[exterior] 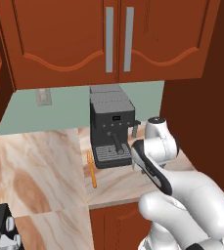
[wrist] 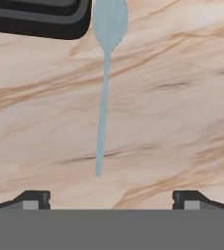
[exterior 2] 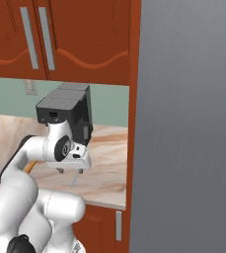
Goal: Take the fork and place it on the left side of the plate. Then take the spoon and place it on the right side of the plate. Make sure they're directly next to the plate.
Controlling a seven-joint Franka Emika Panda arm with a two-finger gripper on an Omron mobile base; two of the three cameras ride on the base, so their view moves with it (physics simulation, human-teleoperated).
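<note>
The pale blue spoon (wrist: pixel 103 97) lies on the marble counter, its bowl toward the coffee machine's base and its handle pointing back at my hand. My gripper (wrist: pixel 111 200) hovers open just above the handle end, with nothing between the fingers. From the right base view the gripper (exterior 2: pixel 70 171) points down over the spoon (exterior 2: pixel 75 181). The orange fork (exterior: pixel 92 171) lies flat on the counter left of the coffee machine's drip tray, and a sliver of it (exterior 2: pixel 30 166) shows behind my arm. The plate is out of view.
A black coffee machine (exterior: pixel 111 129) stands at the back of the counter, close to the spoon's bowl. A tall grey panel (exterior 2: pixel 188 123) walls off the right side. Wooden cabinets (exterior: pixel 113 39) hang above. A stove corner (exterior: pixel 1 227) sits at the lower left.
</note>
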